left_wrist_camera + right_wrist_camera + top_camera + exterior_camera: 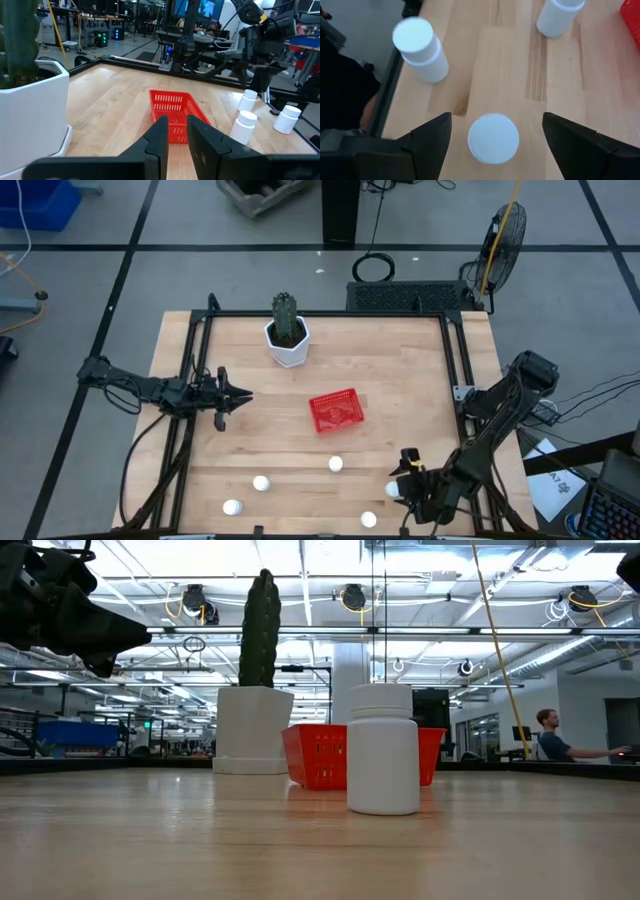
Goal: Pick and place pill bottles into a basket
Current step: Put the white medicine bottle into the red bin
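Observation:
Several small white pill bottles stand upright on the wooden table near its front edge: (335, 464), (261, 482), (232, 507), (368, 520). One more bottle (493, 138) stands under my right gripper (497, 125), which is open at the front right (405, 480) and slants down. Its two fingers stand on either side of that bottle's cap without touching it. The red mesh basket (333, 410) sits mid-table. My left gripper (235, 395) waits at the left, level, pointing at the basket (175, 112), with only a narrow slit between its fingers.
A white faceted pot with a green cactus (288, 340) stands at the far middle of the table. Black rails (455, 370) run along the table's sides. Two other bottles (420, 47), (559, 15) stand close to the right gripper. A person sits far off in the room (550, 735).

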